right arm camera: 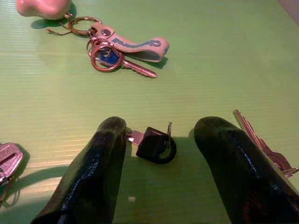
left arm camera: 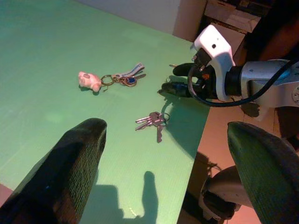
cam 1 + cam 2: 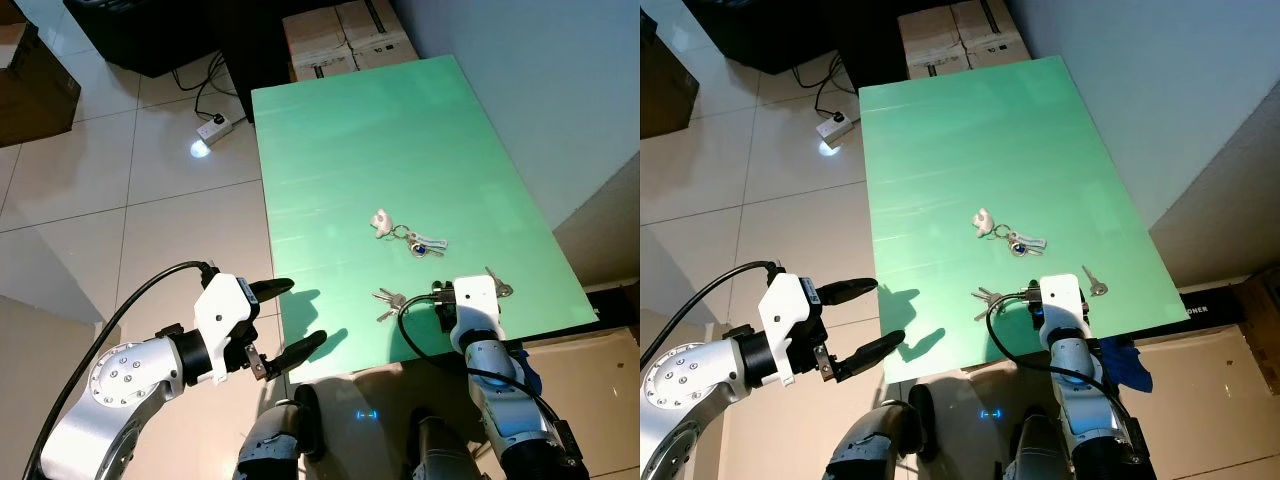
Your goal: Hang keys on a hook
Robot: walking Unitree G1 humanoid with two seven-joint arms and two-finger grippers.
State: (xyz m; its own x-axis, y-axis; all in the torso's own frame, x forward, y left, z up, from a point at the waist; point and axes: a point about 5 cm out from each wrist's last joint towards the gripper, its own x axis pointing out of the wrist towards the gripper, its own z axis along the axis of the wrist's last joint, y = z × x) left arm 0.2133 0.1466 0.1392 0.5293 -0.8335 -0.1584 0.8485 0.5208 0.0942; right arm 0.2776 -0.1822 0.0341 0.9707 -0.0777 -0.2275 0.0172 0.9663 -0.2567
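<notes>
Keys with a black fob (image 1: 155, 143) lie on the green surface (image 3: 350, 140) between the spread fingers of the right hand (image 1: 159, 163), untouched. At 11 o'clock of them rests a pink-charm key bunch (image 3: 405, 233), at 9 o'clock a silver bunch (image 3: 388, 301). The left hand (image 3: 285, 318) hovers open off the surface's edge.

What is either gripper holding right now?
Nothing. The right gripper is open astride a black-headed key on the green table; the left gripper is open off its edge.
</notes>
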